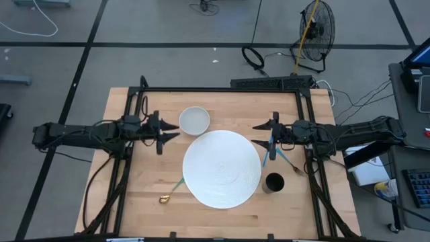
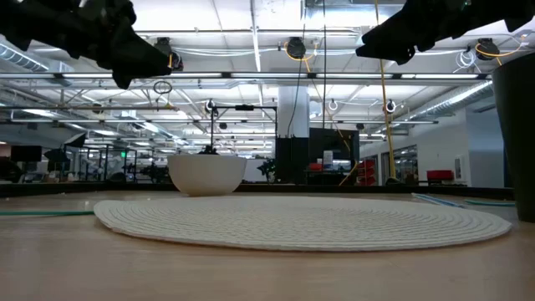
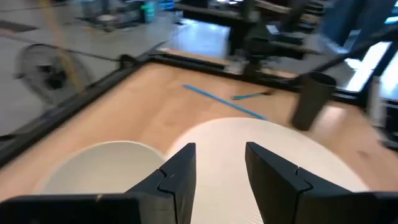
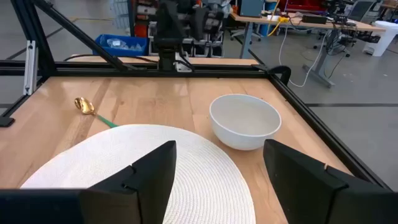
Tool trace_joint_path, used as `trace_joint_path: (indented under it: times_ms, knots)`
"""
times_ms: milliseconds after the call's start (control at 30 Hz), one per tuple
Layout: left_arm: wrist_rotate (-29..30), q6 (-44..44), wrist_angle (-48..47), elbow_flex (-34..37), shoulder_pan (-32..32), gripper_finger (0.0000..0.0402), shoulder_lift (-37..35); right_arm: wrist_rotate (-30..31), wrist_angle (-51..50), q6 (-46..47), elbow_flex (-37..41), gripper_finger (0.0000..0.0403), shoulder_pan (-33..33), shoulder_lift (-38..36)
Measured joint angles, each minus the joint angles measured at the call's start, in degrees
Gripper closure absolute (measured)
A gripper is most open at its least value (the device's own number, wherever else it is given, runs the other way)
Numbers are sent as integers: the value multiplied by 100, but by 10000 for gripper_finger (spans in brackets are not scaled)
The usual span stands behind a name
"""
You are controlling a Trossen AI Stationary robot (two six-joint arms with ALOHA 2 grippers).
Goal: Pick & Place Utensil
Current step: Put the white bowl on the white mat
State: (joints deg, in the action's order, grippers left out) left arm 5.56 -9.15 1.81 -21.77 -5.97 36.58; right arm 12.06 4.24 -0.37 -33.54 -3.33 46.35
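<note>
Waiting, nothing grasped yet | left claw (image 1: 172, 132) part-open, empty, beside bowl (image 1: 194, 120) | right claw (image 1: 259, 132) part-open, empty, at mat (image 1: 222, 168) right edge | spoon (image 1: 172, 190) on counter (image 1: 134, 168) near-left; blue utensil (image 1: 283, 157) by cup (image 1: 273, 183) | pick and place remain

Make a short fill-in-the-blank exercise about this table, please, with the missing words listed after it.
1. The white bowl stands beside the round ____, nearest the left hand.
2. The spoon near the table's front edge has a gold bowl and a ____ handle.
3. The dark cup stands on the ____ arm's side of the table.
4. Both hands, left and right, are open and hold ____.

Missing words: mat; green; right; nothing
</note>
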Motion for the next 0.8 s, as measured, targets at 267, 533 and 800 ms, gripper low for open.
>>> trace_joint_path:
  times_ms: [267,533,800]
  knots:
    - [641,-635,-1372,-1119,-1160,256,902,10,103,119,0,165,0,-2]
    - [-184,-299,-2391,-2469,-2249,256,2556,-22,139,164,0,165,0,-2]
    - [-847,304,-3076,-3297,-2861,256,3718,-653,104,168,2,165,-5,-2]
